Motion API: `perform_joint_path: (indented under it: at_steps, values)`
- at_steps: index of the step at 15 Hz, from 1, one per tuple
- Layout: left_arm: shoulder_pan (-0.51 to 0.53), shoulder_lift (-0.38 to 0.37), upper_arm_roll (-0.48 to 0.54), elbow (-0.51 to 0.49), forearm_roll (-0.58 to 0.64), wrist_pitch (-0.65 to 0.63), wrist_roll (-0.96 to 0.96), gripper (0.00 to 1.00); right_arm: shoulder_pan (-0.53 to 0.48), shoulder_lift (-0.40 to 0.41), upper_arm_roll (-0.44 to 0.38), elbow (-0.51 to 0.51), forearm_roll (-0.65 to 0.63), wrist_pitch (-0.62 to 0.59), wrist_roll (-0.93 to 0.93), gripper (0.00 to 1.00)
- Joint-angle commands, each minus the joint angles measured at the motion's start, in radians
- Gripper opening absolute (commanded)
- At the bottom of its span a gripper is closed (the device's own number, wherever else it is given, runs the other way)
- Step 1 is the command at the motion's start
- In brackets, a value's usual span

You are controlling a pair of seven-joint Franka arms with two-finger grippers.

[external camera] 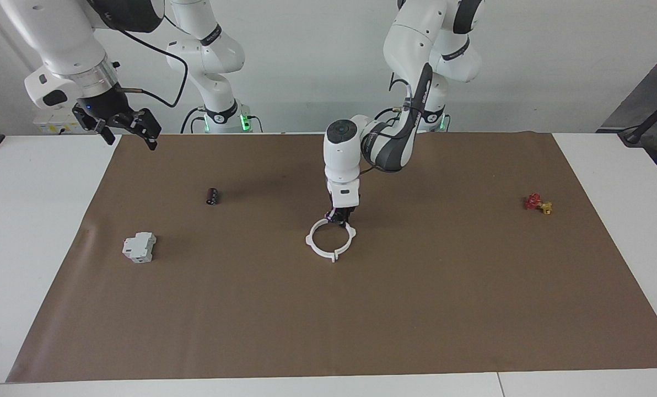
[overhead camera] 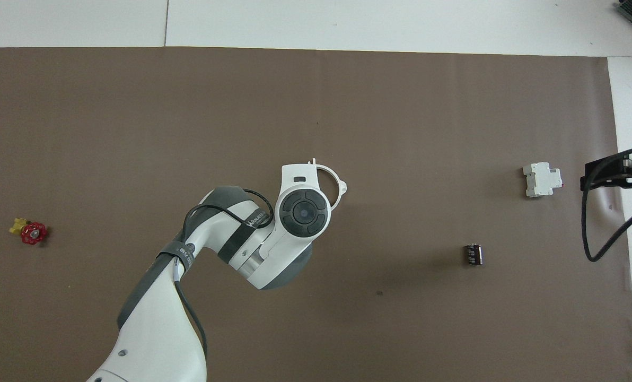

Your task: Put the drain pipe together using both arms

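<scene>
At mid-mat, the left gripper (external camera: 339,219) is clamped on the robot-side rim of the drain pipe (external camera: 331,239), an assembled white ring; the right gripper (external camera: 124,125) waits, jaws spread and empty, over the mat's corner.

one white ring (external camera: 331,239), one grey-white block (external camera: 139,247), one black cylinder (external camera: 212,196), one red-and-gold valve (external camera: 538,203)

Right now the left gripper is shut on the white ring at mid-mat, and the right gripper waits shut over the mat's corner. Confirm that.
Not quite: the right gripper is open, not shut, as the facing view shows. The rest holds: the left gripper is shut on the white ring at mid-mat, and the right one waits over the corner of the mat.
</scene>
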Motion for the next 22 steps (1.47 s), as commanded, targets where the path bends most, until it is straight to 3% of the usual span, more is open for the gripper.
perform_joint_path:
  at_steps: [1, 7, 9, 10, 18, 22]
  values:
    - [-0.023, 0.047, 0.013, 0.045, 0.009, -0.013, -0.028, 0.0, -0.002, -0.011, 0.004, -0.014, 0.02, 0.001, 0.021, 1.0]
    - [-0.019, 0.047, 0.013, 0.045, 0.011, -0.011, -0.027, 0.0, -0.003, -0.011, 0.004, -0.014, 0.02, 0.001, 0.021, 1.0]
    - [-0.015, 0.047, 0.013, 0.043, 0.012, -0.01, -0.025, 0.9, -0.002, -0.011, 0.004, -0.014, 0.02, 0.001, 0.021, 1.0]
    - [-0.015, 0.047, 0.013, 0.043, 0.016, -0.013, -0.025, 1.0, -0.002, -0.011, 0.004, -0.014, 0.02, 0.001, 0.021, 1.0]
    - [-0.012, 0.045, 0.015, 0.043, 0.019, -0.022, -0.021, 1.0, -0.003, -0.011, 0.004, -0.014, 0.02, 0.001, 0.019, 1.0]
    - [-0.008, 0.016, 0.018, 0.053, 0.034, -0.104, -0.005, 1.0, -0.002, -0.013, 0.004, -0.015, 0.02, 0.001, 0.019, 1.0]
